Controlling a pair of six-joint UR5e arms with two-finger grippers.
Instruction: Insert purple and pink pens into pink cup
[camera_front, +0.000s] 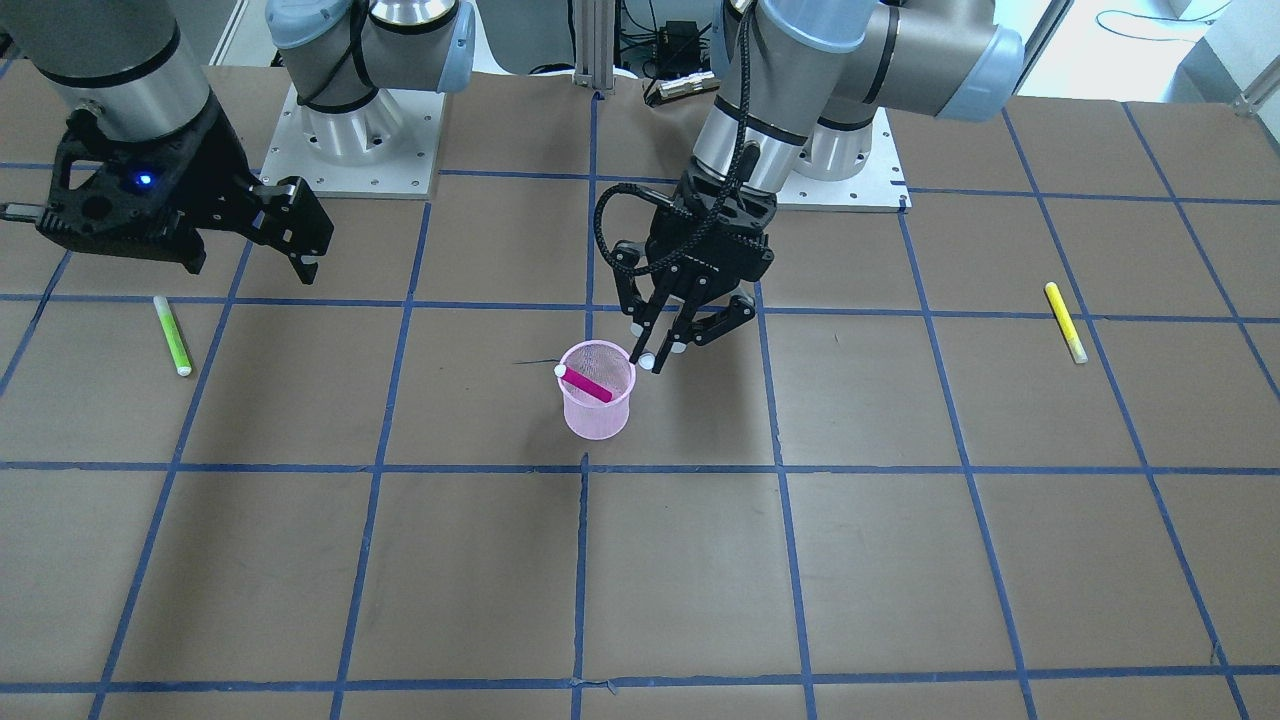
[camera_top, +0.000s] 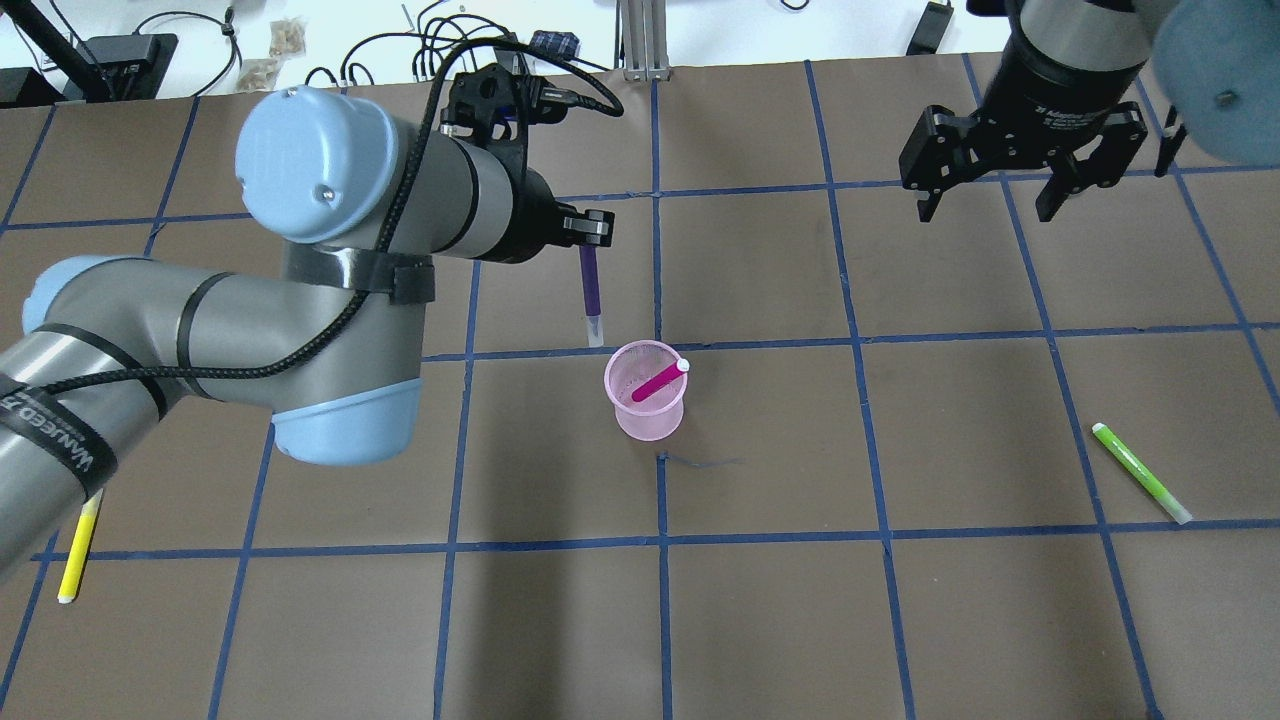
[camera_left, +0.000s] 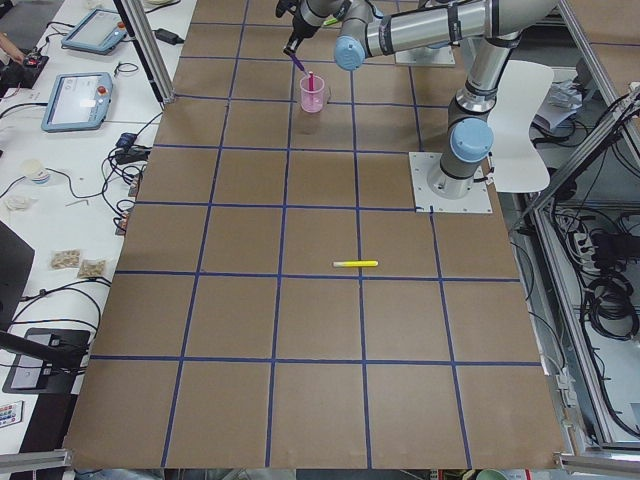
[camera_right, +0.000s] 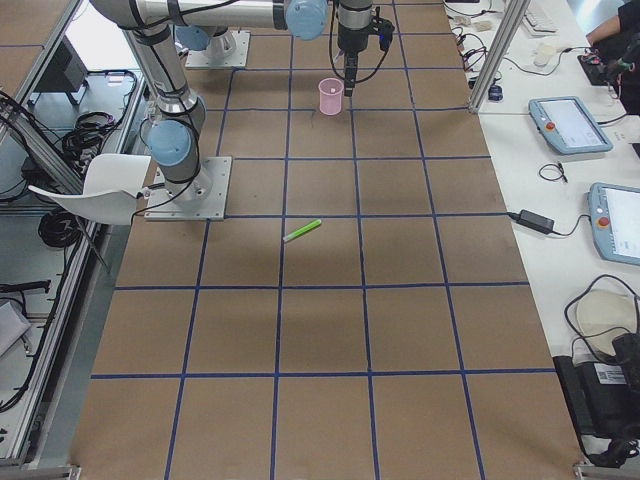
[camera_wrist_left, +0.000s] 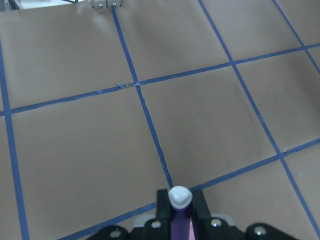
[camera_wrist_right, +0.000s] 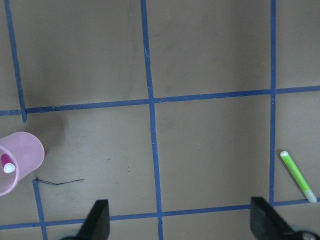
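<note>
Bright, even overhead light casts soft arm shadows on the table (camera_front: 700, 560); views mostly sharp.

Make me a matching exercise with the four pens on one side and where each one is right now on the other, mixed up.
Things:
1. pink pen
2. purple pen
3. green pen
4. yellow pen

Places:
A. held in the left claw
B. lying on the table, robot's left side
C. leaning in the pink cup
D. lying on the table, robot's right side

Pairs: 1-C, 2-A, 3-D, 4-B
</note>
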